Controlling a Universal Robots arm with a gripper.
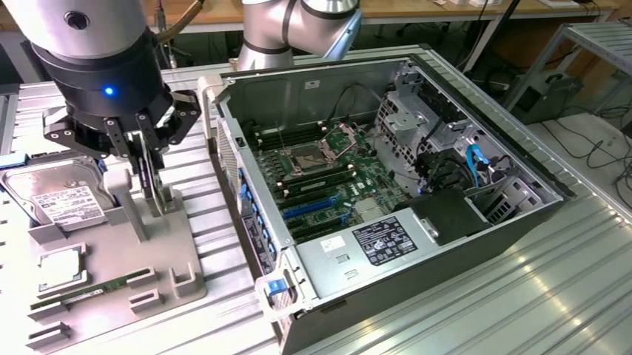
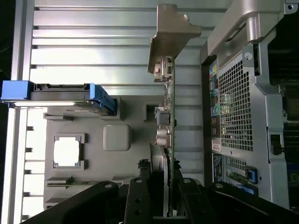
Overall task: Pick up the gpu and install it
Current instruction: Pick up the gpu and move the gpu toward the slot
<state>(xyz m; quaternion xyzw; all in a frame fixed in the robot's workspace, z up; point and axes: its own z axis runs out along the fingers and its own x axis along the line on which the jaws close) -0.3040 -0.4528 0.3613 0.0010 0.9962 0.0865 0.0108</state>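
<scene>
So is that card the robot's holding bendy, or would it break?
Probably stiff: the gpu runs straight out from the gripper without drooping. Likely fragile, with little parts exposed along its board. Its metal bracket may make that end heavier.

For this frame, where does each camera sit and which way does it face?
Exterior view: raised above the table, angled down on the open computer case and grey parts tray; the arm and its gripper show, clamped on the gpu.
Wrist view: on the wrist, looking down past the fingers along the gpu's edge onto the parts tray.
Both share the gripper, gpu, parts tray and computer case.
</scene>
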